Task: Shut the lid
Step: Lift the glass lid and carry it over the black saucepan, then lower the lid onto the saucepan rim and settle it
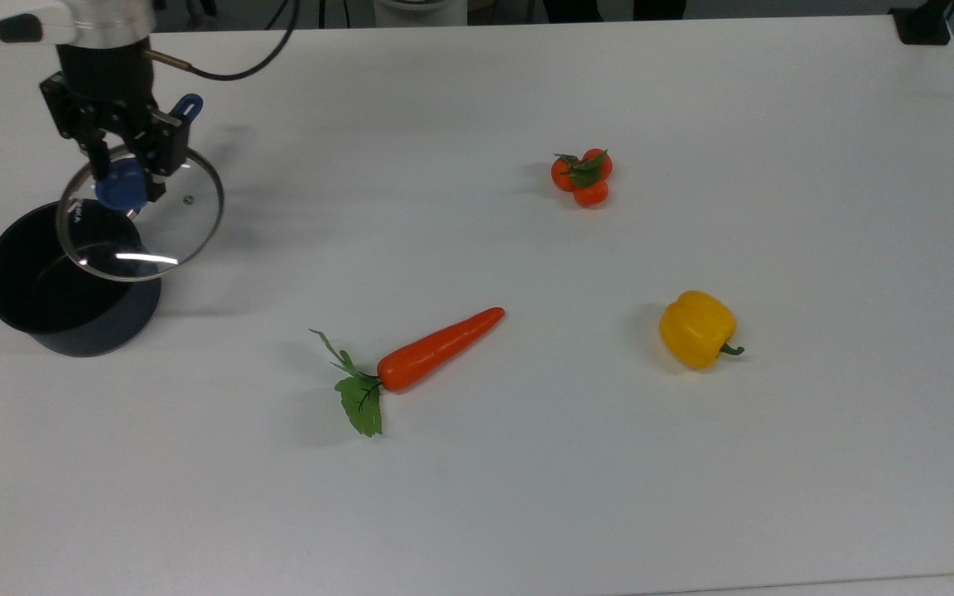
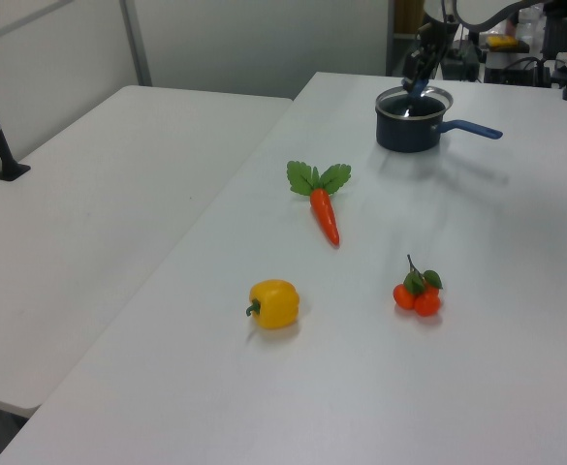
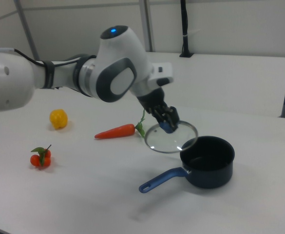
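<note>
1. White tabletop [image 1: 527, 497] carries your scene: the round clear glass lid with metal rim [image 1: 164, 233] hangs in the air, partly over the black saucepan with blue handle [image 1: 71, 319].
2. Your black two-finger gripper [image 1: 123, 189] is clamped on its blue knob [image 1: 117, 192], so the lid hangs roughly level for lowering.
3. Orange plastic carrot [image 1: 436, 348] lies well apart.

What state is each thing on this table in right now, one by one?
lid: lifted off the table, held by its blue knob, partly over the saucepan.
saucepan: upright, open, nothing visible inside.
gripper: shut on the lid's knob.
carrot: lying on its side.
yellow pepper: lying on its side.
tomatoes: resting in a cluster.
</note>
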Controlling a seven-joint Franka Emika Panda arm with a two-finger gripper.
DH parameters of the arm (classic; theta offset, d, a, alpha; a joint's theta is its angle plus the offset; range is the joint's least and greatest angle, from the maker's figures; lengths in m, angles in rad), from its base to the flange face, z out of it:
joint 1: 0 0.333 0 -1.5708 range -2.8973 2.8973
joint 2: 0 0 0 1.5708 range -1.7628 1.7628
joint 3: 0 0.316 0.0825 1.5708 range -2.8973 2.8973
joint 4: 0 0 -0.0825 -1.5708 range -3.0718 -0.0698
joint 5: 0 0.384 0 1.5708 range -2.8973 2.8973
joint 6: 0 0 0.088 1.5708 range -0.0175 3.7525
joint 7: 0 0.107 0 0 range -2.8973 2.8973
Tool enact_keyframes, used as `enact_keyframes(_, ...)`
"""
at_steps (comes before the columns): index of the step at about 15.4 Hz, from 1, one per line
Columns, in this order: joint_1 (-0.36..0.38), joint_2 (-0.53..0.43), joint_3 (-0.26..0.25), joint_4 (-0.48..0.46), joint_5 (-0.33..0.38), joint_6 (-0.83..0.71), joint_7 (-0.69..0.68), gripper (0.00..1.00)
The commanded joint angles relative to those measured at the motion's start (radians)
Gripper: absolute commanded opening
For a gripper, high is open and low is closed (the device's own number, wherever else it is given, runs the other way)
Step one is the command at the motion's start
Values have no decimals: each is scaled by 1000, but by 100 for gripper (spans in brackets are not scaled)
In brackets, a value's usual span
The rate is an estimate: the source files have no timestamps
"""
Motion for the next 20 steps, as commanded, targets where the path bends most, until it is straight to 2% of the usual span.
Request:
enact_keyframes(1,-40,74,5,99,3,2,-39,41)
enact_keyframes(7,-95,221,4,220,6,38,-44,41)
enact_keyframes(11,-112,231,2,219,13,82,-44,41)
enact_keyframes(20,-101,258,4,214,13,123,-31,41)
